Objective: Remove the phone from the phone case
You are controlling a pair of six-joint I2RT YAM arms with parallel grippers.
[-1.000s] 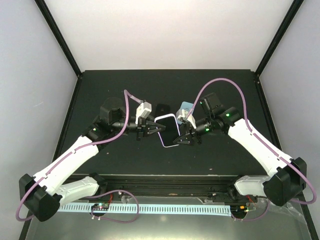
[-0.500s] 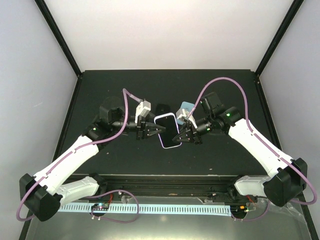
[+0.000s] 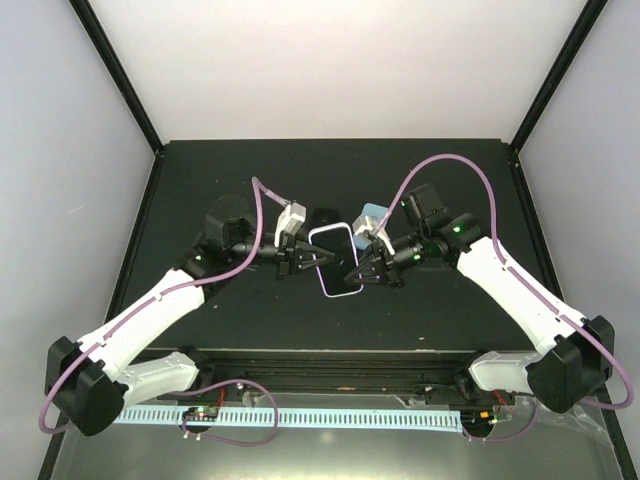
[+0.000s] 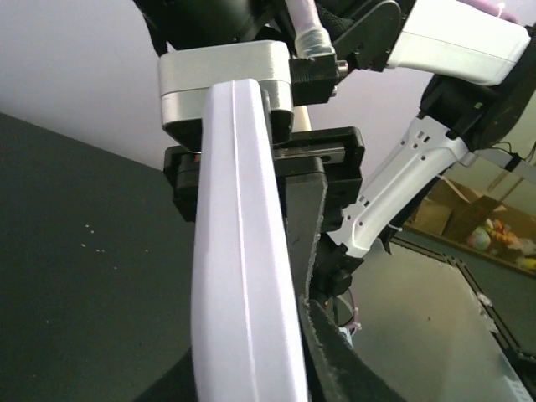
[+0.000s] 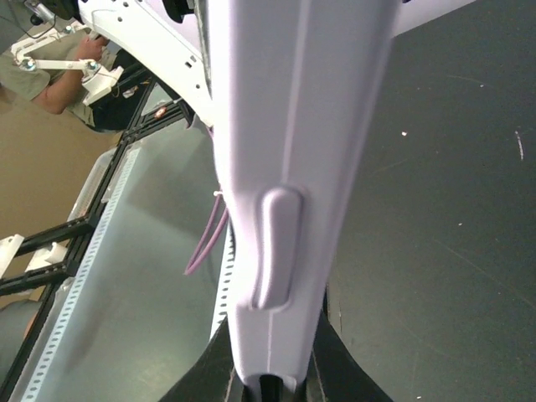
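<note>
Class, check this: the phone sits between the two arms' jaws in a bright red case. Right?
Wrong colour. The phone sits between the two arms' jaws in a pale lilac case, not red; the right wrist view shows it.

Black object (image 3: pixel 325 216), blue object (image 3: pixel 372 213) obstruct behind phone case (image 3: pixel 336 262)

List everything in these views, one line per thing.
phone case: one, lilac, mid-table, between the grippers
phone: one, black screen, inside the phone case
flat object: one, black, just behind the phone case
small object: one, light blue, right of the flat object
table: one, black
perforated rail: one, white, near edge
cables: two, purple, one along each arm
arms: two, white
left gripper: black, at the phone case's left edge
right gripper: black, shut on its right edge
</note>
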